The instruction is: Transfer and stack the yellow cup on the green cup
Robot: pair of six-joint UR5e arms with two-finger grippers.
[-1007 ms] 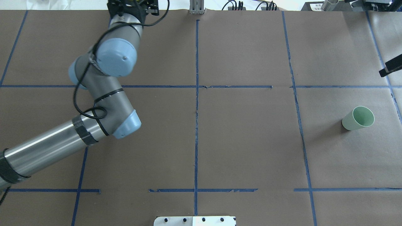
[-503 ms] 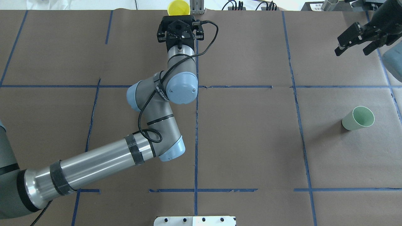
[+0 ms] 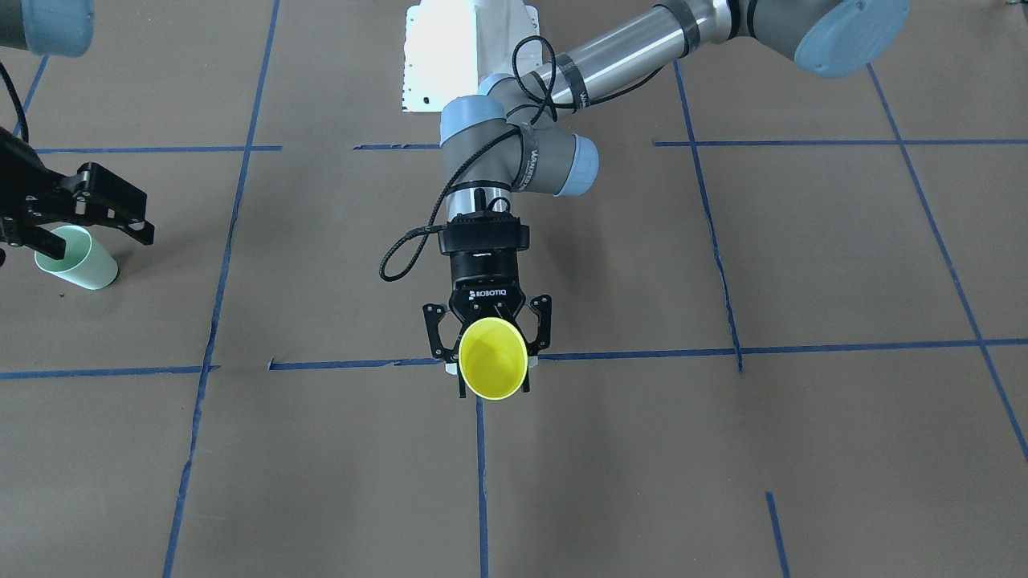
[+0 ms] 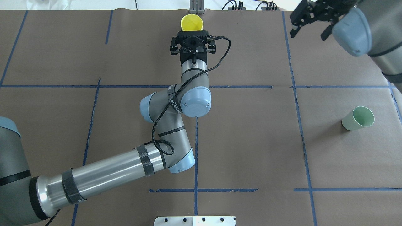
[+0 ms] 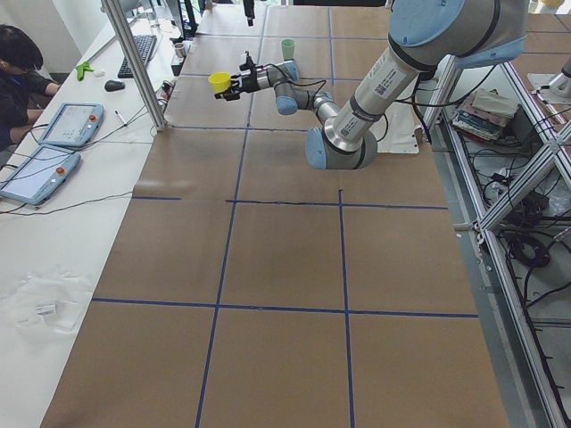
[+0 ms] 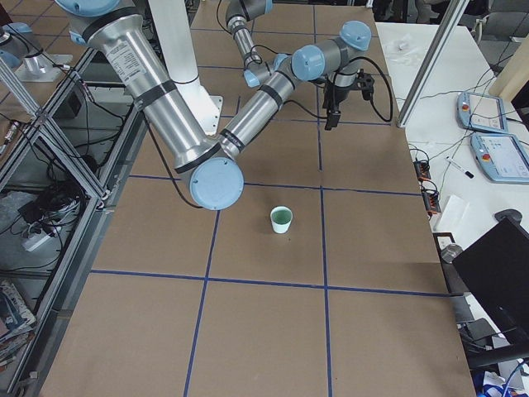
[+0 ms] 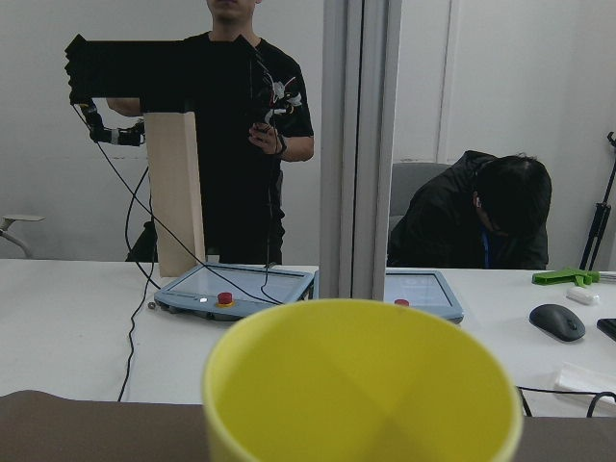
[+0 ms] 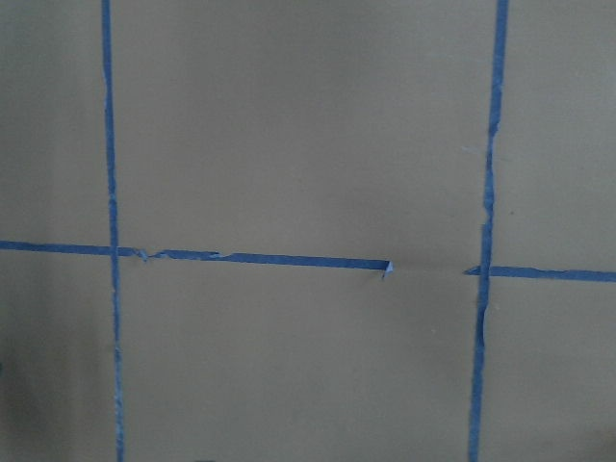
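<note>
The yellow cup [image 3: 492,357] is held in my left gripper [image 3: 493,371], which is shut on it and carries it above the table near the far edge, mouth facing away from the robot. The cup also shows in the overhead view [image 4: 192,22], the left side view [image 5: 220,82] and the left wrist view [image 7: 361,385]. The green cup [image 4: 358,118] stands upright on the table at the right, also seen in the front view [image 3: 76,258] and the right side view [image 6: 282,219]. My right gripper [image 4: 309,30] is open and empty, raised above the far right of the table, well away from the green cup.
Brown paper with blue tape lines [image 4: 196,141] covers the table. A metal post [image 4: 196,6] stands at the far edge close to the yellow cup. Beyond it is a white bench with tablets [image 5: 53,134] and two operators [image 7: 476,221], one standing and one seated. The white base plate [image 4: 194,220] is at the near edge.
My left arm has swung right along the far edge, carrying the yellow cup to the centre line. My right arm has come into view and moved left and farther back.
</note>
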